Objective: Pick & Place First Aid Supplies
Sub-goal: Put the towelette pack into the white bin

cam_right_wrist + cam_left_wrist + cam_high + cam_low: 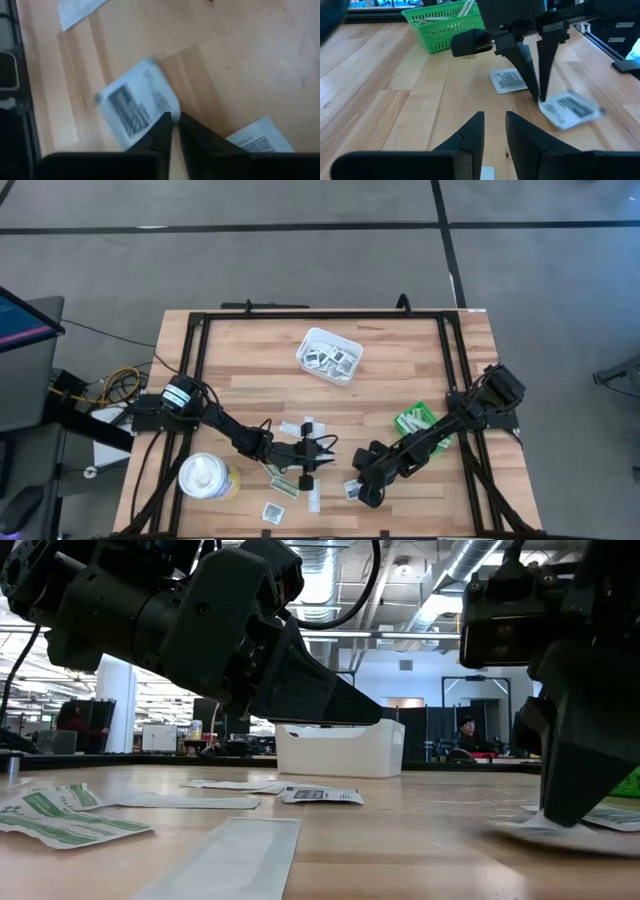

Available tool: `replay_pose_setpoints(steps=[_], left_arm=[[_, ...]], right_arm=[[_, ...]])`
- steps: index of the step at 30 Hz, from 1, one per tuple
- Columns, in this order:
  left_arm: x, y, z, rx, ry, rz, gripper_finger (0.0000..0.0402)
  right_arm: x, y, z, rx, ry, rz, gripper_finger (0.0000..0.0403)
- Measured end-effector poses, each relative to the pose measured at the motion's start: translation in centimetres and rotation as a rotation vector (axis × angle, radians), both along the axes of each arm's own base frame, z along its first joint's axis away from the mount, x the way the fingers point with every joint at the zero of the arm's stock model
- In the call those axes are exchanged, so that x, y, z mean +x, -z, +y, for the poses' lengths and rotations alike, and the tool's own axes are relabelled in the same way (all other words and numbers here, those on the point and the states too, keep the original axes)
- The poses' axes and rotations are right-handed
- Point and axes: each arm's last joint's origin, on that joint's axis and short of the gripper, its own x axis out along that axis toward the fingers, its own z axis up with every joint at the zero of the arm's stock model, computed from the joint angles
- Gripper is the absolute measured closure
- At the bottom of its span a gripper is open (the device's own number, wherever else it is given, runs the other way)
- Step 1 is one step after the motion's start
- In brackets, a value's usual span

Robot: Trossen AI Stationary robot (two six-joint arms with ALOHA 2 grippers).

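Small flat packets lie scattered on the wooden table: narrow white-and-olive strips [60, 815] and square white printed ones [272, 513]. My right gripper [174, 120] points steeply down near the table's front, shut on one square white packet [137, 102]. A second square packet [508, 80] lies flat just beside it. My left gripper [494, 122] hovers nearly level a little to the left, open with nothing between its fingers, pointing at the right gripper. The white tray [329, 354] holds several packets. My right gripper pinches the square packet by one edge near a corner [167, 111], between the free ends of its two fingers. The fingers [540, 85] come from above, slanting down. The packet [568, 107] sticks out sideways from the fingertips and lies low on the tabletop.
The green bin [420, 420] with packets stands at the right, behind my right arm. A round white-and-yellow container [207, 477] stands at the front left. A black frame [200, 330] runs round the table. Bare wood lies between the tray and the grippers.
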Motion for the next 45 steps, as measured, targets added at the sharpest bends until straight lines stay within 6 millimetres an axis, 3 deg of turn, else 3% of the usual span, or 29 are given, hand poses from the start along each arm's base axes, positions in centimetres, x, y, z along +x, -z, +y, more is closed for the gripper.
replay_pose_setpoints(steps=[8, 12, 15, 21, 25, 29, 35, 40, 45], left_arm=[[0.0, 0.0, 0.0, 0.0, 0.0, 0.0, 0.0321], [0.0, 0.0, 0.0, 0.0, 0.0, 0.0, 0.0321], [0.0, 0.0, 0.0, 0.0, 0.0, -0.001, 0.0321], [0.0, 0.0, 0.0, -0.001, 0.0, -0.002, 0.0321], [0.0, 0.0, 0.0, -0.001, 0.0, -0.002, 0.0321], [0.0, 0.0, 0.0, -0.001, 0.0, -0.002, 0.0321], [0.0, 0.0, 0.0, 0.0, 0.0, -0.001, 0.0321], [0.0, 0.0, 0.0, 0.0, 0.0, 0.0, 0.0321], [0.0, 0.0, 0.0, 0.001, -0.001, 0.0, 0.0321]], right_arm=[[0.2, -1.8, -0.9, -0.043, -0.088, -0.06, 0.0401], [0.5, -5.0, -2.6, -0.105, -0.112, -0.164, 0.04], [0.1, -7.7, -5.2, -0.279, -0.052, -0.222, 0.0401], [-0.6, -13.0, -11.8, -0.762, 0.249, -0.347, 0.0402], [0.0, -15.0, -15.8, -0.856, 0.396, -0.395, 0.0402], [1.1, -14.3, -18.9, -0.874, 0.451, -0.354, 0.0402], [2.6, -10.6, -22.2, -0.877, 0.445, -0.19, 0.0402], [3.1, -9.2, -23.0, -0.894, 0.437, -0.135, 0.0401], [3.4, -10.0, -22.8, -0.949, 0.352, -0.131, 0.0401]])
